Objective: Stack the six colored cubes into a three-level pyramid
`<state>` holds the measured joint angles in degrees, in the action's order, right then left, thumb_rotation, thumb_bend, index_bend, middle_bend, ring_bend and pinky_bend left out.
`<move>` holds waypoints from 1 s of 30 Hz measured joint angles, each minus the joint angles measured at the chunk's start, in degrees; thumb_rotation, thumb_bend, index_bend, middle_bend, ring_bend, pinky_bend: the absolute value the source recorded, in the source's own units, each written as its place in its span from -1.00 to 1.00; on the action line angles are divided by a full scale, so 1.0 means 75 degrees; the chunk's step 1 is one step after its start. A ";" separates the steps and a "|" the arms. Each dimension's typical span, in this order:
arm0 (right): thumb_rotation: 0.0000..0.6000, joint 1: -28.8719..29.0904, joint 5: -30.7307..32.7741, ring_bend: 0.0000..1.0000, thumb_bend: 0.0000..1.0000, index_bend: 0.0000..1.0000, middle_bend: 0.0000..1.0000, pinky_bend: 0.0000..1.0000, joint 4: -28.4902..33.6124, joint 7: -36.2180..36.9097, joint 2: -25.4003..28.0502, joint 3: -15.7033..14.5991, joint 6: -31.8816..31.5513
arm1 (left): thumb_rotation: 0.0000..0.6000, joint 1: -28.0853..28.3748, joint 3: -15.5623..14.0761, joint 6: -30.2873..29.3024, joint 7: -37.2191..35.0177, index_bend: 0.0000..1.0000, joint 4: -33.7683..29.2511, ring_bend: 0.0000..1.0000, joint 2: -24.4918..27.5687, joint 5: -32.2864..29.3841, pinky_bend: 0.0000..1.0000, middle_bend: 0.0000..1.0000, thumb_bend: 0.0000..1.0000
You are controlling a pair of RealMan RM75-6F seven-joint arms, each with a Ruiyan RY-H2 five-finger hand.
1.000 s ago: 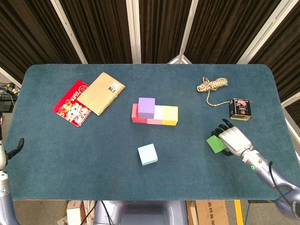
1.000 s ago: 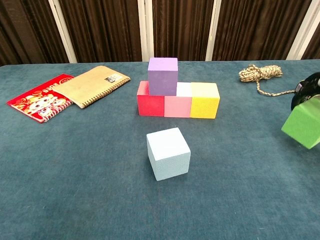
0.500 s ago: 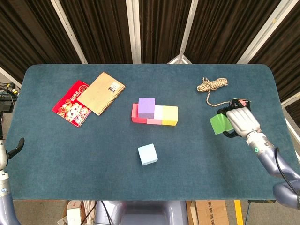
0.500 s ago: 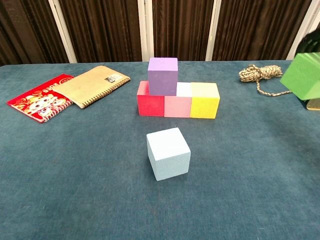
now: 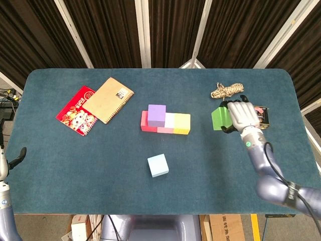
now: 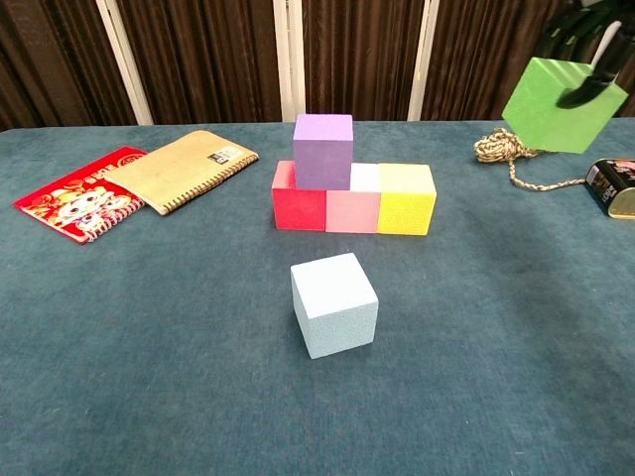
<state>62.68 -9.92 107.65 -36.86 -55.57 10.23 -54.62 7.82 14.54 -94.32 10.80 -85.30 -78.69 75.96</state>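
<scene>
— Where is the green foam cube (image 6: 562, 104) right now?

— The right hand (image 5: 243, 115) is grasping it, fingers (image 6: 585, 89) wrapped over its top and far side, and carrying it in the air at about three o'clock from the stack. It is hanging well clear of the blue felt worktop (image 5: 75, 165), tilted a little rather than square.

— And the stack itself?

— A red cube (image 6: 299, 204), a pink cube (image 6: 353, 209) and a yellow cube (image 6: 406, 198) are sitting in a touching row, with a purple cube (image 6: 323, 150) resting on top over the red-pink seam. A pale blue cube (image 6: 334, 303) is waiting alone at six o'clock from the row.

— So the green one is heading for the gap beside the purple?

— That is my guess: over the pink-yellow seam. The worry is that tilt. If it is coming down crooked, an edge could be catching the purple cube and shoving it off, or nudging the yellow one out of line.

— Anything else nearby?

— A coil of rope (image 5: 226, 91) and a small dark tin (image 6: 613, 187) are lying just beneath and behind the hand; a low sweep could be dragging them.

— The left hand (image 5: 19, 155)?

— Barely showing at nine o'clock, at the worktop edge; holding nothing that I can see, though I cannot tell how its fingers lie.
</scene>
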 measured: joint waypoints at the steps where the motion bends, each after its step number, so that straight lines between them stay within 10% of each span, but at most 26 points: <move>1: 1.00 0.0220 0.0445 -0.52 0.34 -0.08 -0.23 -1.00 -0.0007 -0.0259 -0.0097 0.0021 -0.0141 | 1.00 0.0004 0.0009 -0.0005 0.0009 -0.85 0.0025 -1.00 -0.0010 -0.0006 -1.00 -0.79 -0.38; 14: 1.00 0.2874 0.5496 -0.53 0.34 -0.13 -0.23 -1.00 -0.1259 -0.3733 -0.2101 0.0975 -0.2313 | 1.00 0.0080 0.0105 0.0123 -0.0019 -0.85 0.0273 -1.00 -0.0096 -0.0172 -1.00 -0.79 -0.37; 30: 1.00 0.3288 0.5879 -0.53 0.34 -0.14 -0.24 -1.00 -0.3149 -0.4727 -0.3870 0.2352 -0.2919 | 1.00 0.0104 0.0135 0.0191 -0.0149 -0.85 0.0386 -1.00 -0.0076 -0.0239 -1.00 -0.79 -0.37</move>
<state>87.34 34.18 84.03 -72.31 -84.59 27.87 -76.51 8.60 15.56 -92.88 9.68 -82.41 -79.26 74.17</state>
